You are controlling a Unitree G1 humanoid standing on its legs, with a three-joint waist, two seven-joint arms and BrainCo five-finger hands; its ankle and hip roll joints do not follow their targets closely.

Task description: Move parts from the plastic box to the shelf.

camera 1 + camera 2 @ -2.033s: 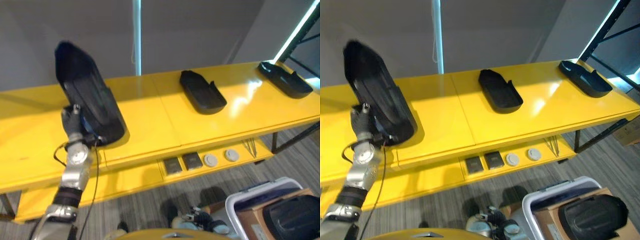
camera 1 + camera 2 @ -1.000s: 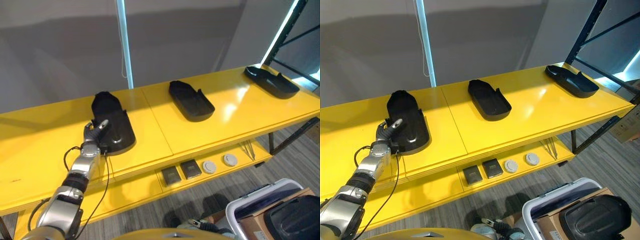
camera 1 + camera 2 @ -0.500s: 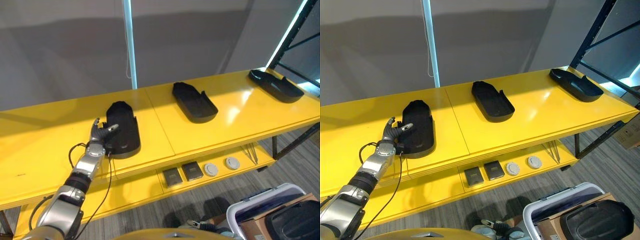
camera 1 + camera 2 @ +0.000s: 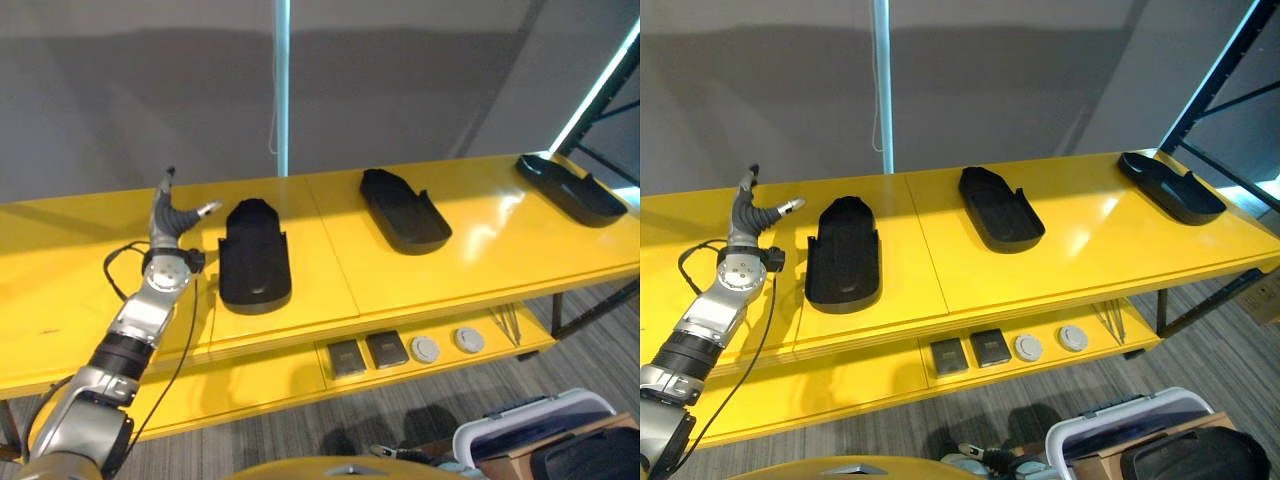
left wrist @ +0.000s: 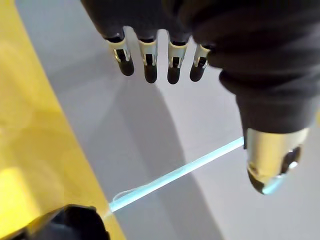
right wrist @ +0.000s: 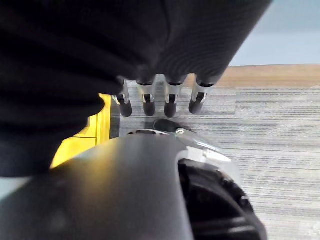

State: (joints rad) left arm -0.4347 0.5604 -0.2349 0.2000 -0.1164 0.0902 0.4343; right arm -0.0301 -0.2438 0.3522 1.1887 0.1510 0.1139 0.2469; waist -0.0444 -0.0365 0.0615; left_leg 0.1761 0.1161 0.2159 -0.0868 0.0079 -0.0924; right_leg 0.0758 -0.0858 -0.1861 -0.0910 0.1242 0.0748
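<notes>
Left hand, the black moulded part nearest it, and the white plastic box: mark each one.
Left hand (image 4: pixel 170 222), left eye view, on the palm below the fingers.
Black moulded part (image 4: pixel 254 263), left eye view, on its middle hollow.
White plastic box (image 4: pixel 520 423), left eye view, on its rim.

A pale blue light strip (image 4: pixel 282 85) runs up the grey wall (image 4: pixel 420 90) behind and right of the left hand; two dark square blocks (image 4: pixel 365 354) and two grey discs (image 4: pixel 445 345) lie lower right, above striped carpet (image 4: pixel 300 425)
</notes>
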